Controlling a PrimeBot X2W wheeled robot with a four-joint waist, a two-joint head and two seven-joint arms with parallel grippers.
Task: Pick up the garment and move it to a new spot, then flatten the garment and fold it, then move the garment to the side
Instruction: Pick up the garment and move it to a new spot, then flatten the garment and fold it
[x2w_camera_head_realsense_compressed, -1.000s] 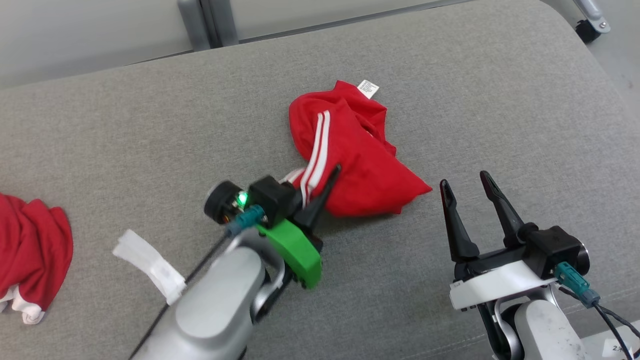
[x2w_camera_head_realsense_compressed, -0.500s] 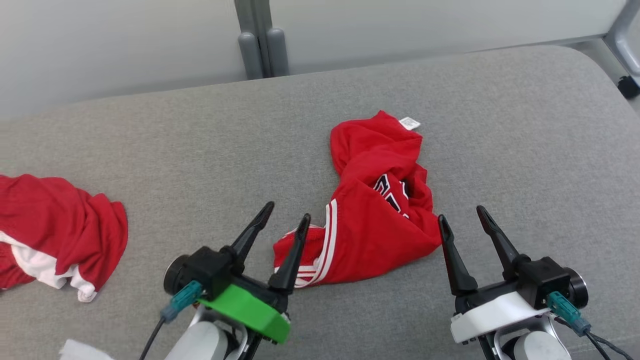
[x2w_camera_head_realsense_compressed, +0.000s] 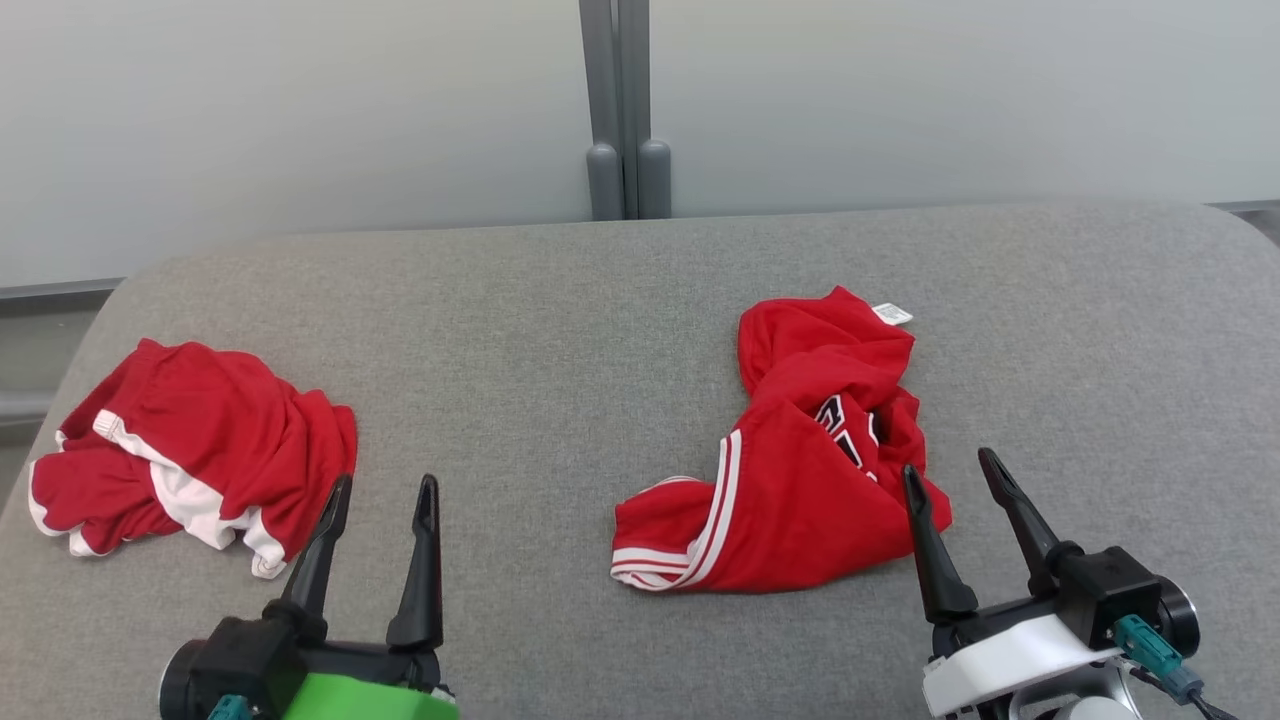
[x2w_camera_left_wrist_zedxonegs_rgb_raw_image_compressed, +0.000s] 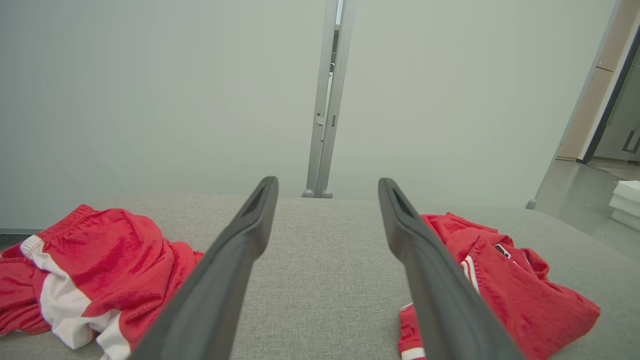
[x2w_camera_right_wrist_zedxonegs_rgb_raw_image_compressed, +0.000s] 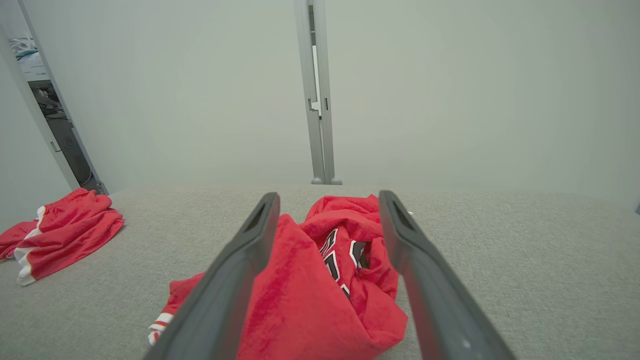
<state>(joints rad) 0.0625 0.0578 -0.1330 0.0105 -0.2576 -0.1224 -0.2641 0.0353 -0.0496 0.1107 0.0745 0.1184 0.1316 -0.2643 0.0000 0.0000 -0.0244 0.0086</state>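
Evidently parked at its new spot, the crumpled garment (x2w_camera_head_realsense_compressed: 800, 500) lies loose on the table (x2w_camera_head_realsense_compressed: 560, 330), both jaws spread wide, empty, awaiting flattening.

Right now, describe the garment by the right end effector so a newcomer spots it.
On the grey padded surface, look at the right half, by the right end effector. The crumpled red jersey there, unlike the red shorts on the left, shows dark lettering and a small white tag at its far edge.
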